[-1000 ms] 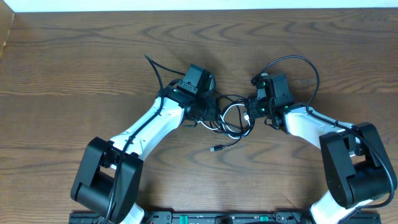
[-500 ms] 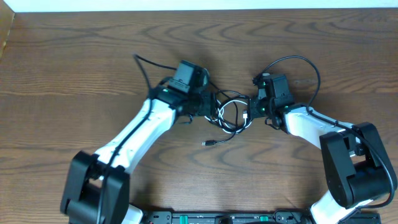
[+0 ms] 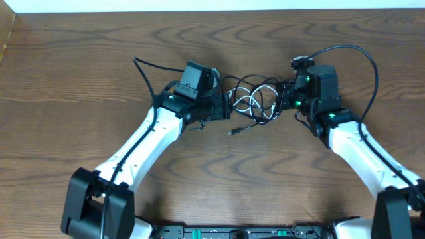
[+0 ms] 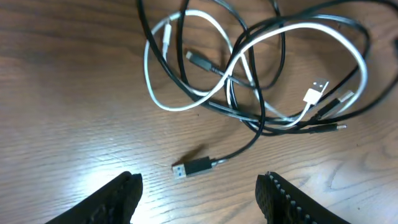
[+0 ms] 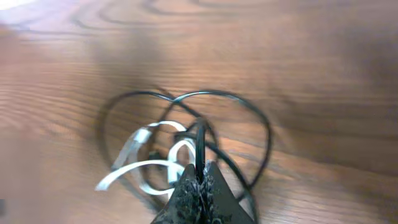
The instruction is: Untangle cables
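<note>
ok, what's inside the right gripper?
A black cable strand sits pinched in the shut right gripper, and the white cable loops beside it. The fingers cover the clamped stretch, so whether a second strand is caught cannot be seen.

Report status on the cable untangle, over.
Left gripper open, empty, near loose USB plug. Right gripper shut on black cable. White cable tangled with it between the arms.

Wooden tabletop [image 3: 80, 66], dark brown, with pronounced wavy grain running left to right, glare patches on the surface in the left wrist view, pale white strip [image 3: 212, 4] along the far edge, tan slanted object [image 3: 5, 33] at the far left corner, cut off by the frame
</note>
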{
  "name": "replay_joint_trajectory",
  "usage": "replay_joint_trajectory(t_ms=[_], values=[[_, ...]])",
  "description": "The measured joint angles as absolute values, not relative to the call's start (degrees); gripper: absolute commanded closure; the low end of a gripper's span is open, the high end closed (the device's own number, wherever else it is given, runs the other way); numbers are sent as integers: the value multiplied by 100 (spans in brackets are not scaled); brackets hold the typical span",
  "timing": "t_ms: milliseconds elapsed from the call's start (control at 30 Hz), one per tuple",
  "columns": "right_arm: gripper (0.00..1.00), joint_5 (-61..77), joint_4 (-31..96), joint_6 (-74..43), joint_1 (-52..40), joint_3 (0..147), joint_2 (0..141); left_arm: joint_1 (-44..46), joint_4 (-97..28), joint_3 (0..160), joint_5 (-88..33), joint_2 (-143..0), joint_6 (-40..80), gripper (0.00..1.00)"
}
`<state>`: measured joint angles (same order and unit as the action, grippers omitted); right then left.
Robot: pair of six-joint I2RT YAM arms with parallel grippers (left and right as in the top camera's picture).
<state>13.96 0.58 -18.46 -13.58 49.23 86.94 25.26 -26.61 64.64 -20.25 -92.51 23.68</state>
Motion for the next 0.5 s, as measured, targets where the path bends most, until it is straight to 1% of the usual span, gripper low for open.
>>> replay_joint_trajectory(t_ms=[300, 500], values=[[99, 1962, 78, -1874, -1533, 4923, 8661, 2672, -2344, 6464, -2053, -9644, 2615, 35], [99, 2578, -189, -1890, -1542, 4923, 8661, 2676, -1787, 6464, -2550, -9922, 2720, 36]])
